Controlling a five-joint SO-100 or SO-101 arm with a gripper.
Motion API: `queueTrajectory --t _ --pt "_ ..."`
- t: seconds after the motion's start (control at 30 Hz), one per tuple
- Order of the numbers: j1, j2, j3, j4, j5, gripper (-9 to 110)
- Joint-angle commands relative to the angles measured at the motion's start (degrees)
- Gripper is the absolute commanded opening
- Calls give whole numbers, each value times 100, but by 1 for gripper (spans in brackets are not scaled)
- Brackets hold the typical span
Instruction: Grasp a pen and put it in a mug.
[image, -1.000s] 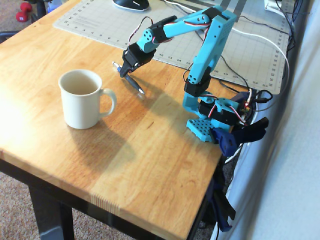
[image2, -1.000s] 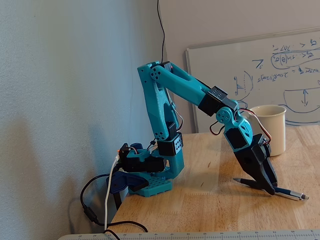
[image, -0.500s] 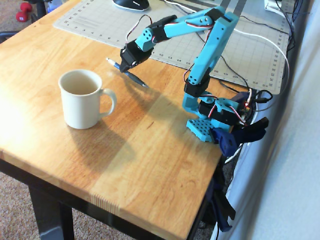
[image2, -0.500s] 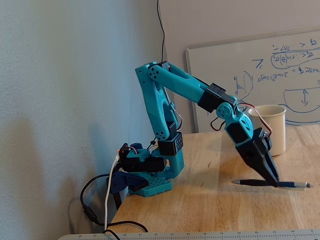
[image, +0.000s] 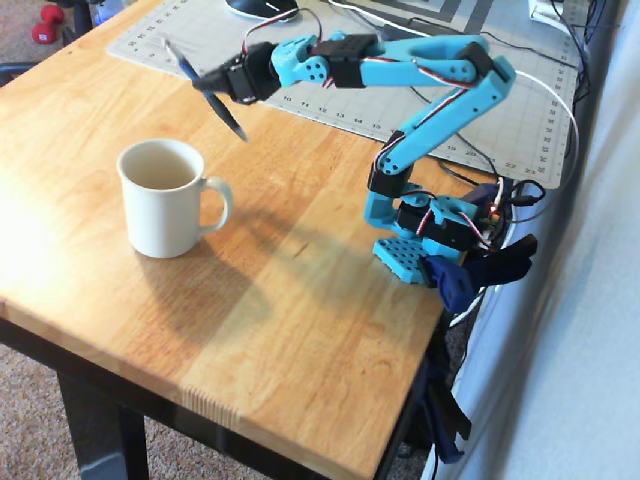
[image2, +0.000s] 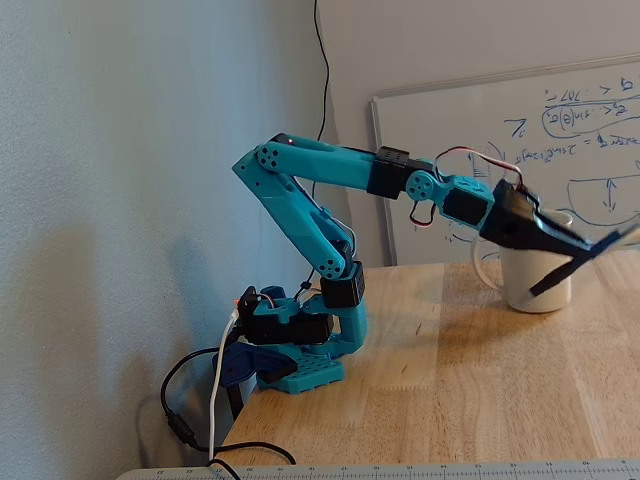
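The cream-white mug stands upright on the wooden table, its handle to the right in the overhead view. My gripper is shut on the dark-blue pen near its middle and holds it tilted in the air. In the overhead view the pen hangs above and to the right of the mug's rim, lower end toward the mug. In the fixed view the gripper and slanted pen sit in front of the mug.
A grey cutting mat covers the table's back. The arm's base is clamped at the right edge with cables. A whiteboard leans on the wall behind the mug. A black mouse lies at the back.
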Motion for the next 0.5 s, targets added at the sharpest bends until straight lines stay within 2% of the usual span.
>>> queueTrajectory --t 0.0,0.23,0.47 --pt "-158 615 149 -1362 -53 2" --pt "-659 826 378 -2786 -62 2" --pt "-1749 1099 378 -3067 -62 2"
